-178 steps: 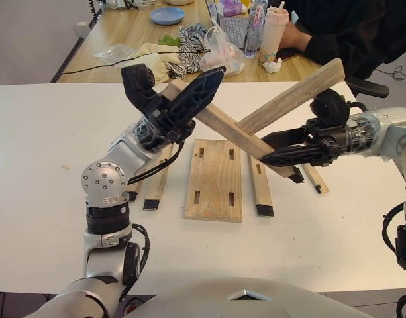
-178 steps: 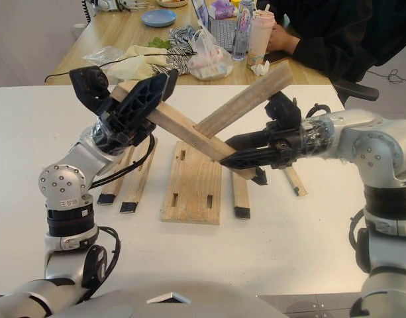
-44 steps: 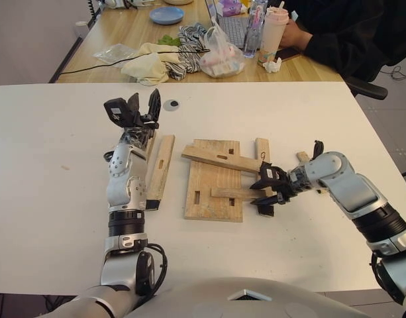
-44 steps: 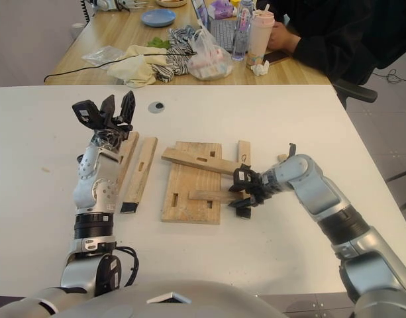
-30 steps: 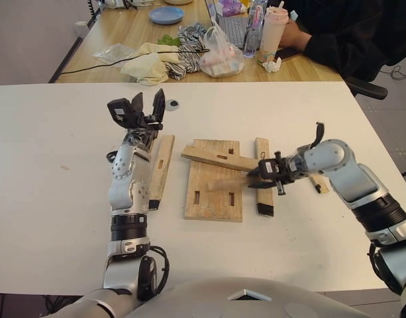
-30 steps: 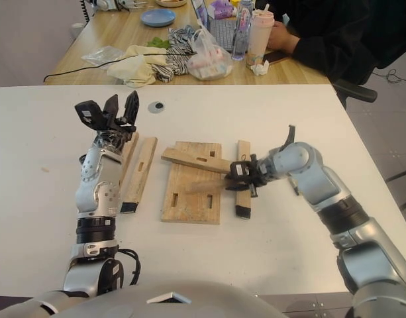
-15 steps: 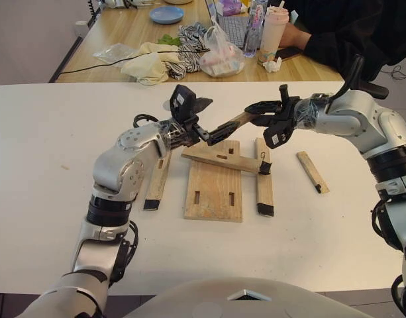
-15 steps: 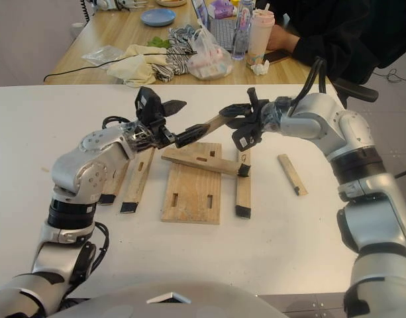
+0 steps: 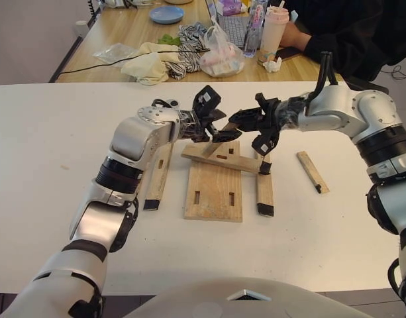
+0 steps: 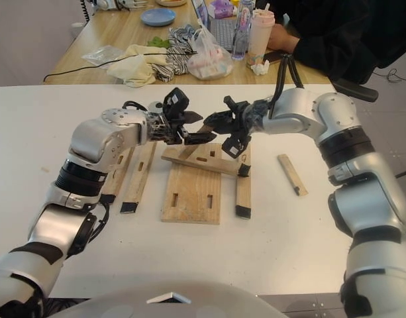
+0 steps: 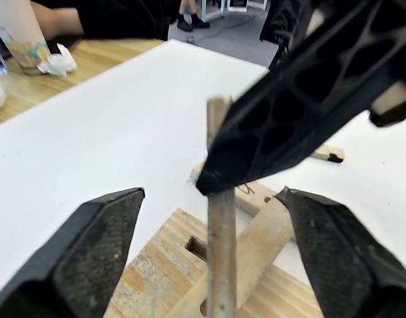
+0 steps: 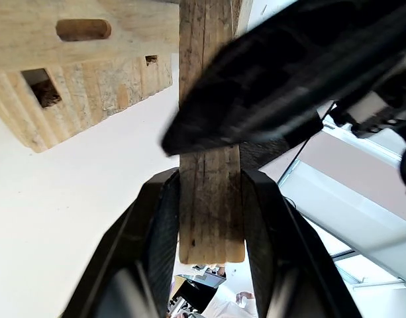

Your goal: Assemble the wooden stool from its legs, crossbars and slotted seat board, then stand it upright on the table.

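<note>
Status: no joint made yet, as far as I can see.
- Crossbar [image 12: 204, 66]: clamped in my right gripper [image 9: 241, 122], aloft over the seat board [image 9: 214, 192].
- Left gripper [image 9: 216, 130]: fingers apart, straddling the bar's free end.
- One leg [image 9: 232, 161]: lies loose across the board.
- Other legs [image 9: 157, 179]: flat on the table [image 9: 57, 165].
- Left to do: all assembly and standing the stool upright.

We count one pale, rectangular, slotted wooden seat board [image 10: 193, 195] and six pale wooden bars [image 10: 140, 173]: two at left, one lying across the board, two at right, and one raised bar [image 11: 219, 218] at centre.
</note>
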